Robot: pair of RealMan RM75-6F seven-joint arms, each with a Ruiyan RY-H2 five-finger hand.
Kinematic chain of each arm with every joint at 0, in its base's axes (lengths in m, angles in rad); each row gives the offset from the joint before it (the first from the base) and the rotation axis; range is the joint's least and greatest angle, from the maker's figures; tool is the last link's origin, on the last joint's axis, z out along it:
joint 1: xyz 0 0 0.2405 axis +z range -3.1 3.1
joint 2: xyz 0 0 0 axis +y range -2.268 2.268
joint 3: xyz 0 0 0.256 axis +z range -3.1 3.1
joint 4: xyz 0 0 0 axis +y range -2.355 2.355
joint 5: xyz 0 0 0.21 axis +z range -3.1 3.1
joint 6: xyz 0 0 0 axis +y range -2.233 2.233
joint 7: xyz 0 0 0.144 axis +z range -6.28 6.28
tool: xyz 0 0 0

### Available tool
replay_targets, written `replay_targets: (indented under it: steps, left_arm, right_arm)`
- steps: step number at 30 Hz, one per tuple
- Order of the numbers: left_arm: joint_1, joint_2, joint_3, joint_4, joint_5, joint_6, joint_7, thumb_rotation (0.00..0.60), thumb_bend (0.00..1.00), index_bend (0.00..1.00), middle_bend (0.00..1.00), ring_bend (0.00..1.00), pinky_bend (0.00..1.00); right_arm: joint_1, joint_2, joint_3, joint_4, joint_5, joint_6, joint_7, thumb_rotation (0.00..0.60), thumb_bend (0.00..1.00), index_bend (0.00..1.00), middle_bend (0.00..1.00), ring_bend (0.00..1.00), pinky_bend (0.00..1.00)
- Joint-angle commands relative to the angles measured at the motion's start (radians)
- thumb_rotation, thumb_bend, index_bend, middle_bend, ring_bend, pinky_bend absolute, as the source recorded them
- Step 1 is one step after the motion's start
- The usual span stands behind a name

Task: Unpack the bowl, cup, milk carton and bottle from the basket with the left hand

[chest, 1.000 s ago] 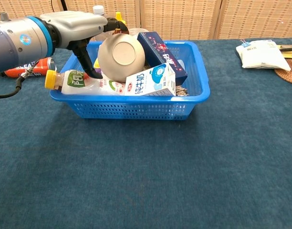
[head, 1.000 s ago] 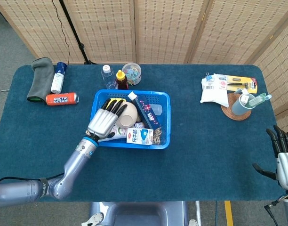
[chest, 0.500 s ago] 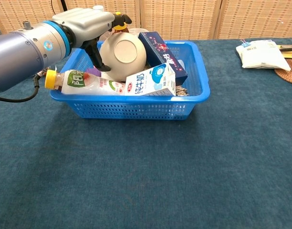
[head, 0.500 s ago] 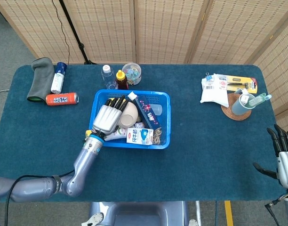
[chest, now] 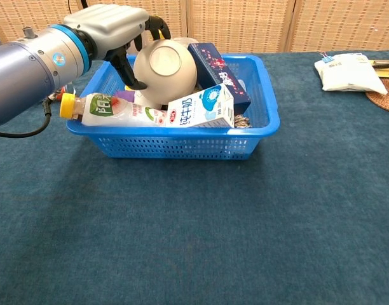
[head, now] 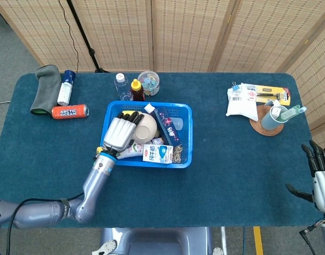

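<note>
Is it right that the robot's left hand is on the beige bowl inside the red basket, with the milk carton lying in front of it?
Not quite: the basket is blue, not red, as the chest view shows plainly. The rest holds: the left hand is on the beige bowl inside it, and the milk carton lies in front of the bowl.

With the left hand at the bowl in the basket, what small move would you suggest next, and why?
Probably lift straight up. The left hand wraps the bowl's rim, fingers over its top edge, thumb down its left side. The bowl stands on edge in the basket, leaning by the milk carton and above the bottle, so sideways motion could knock them.
</note>
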Motion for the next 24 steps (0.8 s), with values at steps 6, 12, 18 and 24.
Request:
replay_targets:
  steps: [6, 12, 18, 24]
  left_arm:
    - [0.028, 0.053, -0.006, -0.06, 0.037, 0.053, -0.018, 0.6, 0.23, 0.27, 0.32, 0.33, 0.29]
    - [0.065, 0.137, -0.022, -0.132, 0.065, 0.089, -0.058, 0.6, 0.22, 0.27, 0.32, 0.33, 0.29]
    - [0.138, 0.273, -0.043, -0.204, 0.087, 0.128, -0.148, 0.6, 0.22, 0.27, 0.32, 0.33, 0.29]
    - [0.245, 0.391, -0.01, -0.231, 0.102, 0.171, -0.239, 0.6, 0.22, 0.27, 0.32, 0.33, 0.29]
  right_arm:
    - [0.0, 0.0, -0.001, -0.001, -0.003, 0.001, -0.001, 0.6, 0.0, 0.0, 0.0, 0.0, 0.0]
    - [-0.002, 0.001, -0.003, -0.004, -0.006, 0.005, -0.001, 0.6, 0.0, 0.0, 0.0, 0.0, 0.0]
    - [-0.003, 0.001, -0.007, -0.009, -0.015, 0.008, -0.004, 0.6, 0.0, 0.0, 0.0, 0.0, 0.0]
    - [-0.003, 0.001, -0.01, -0.014, -0.021, 0.009, -0.008, 0.6, 0.0, 0.0, 0.0, 0.0, 0.0]
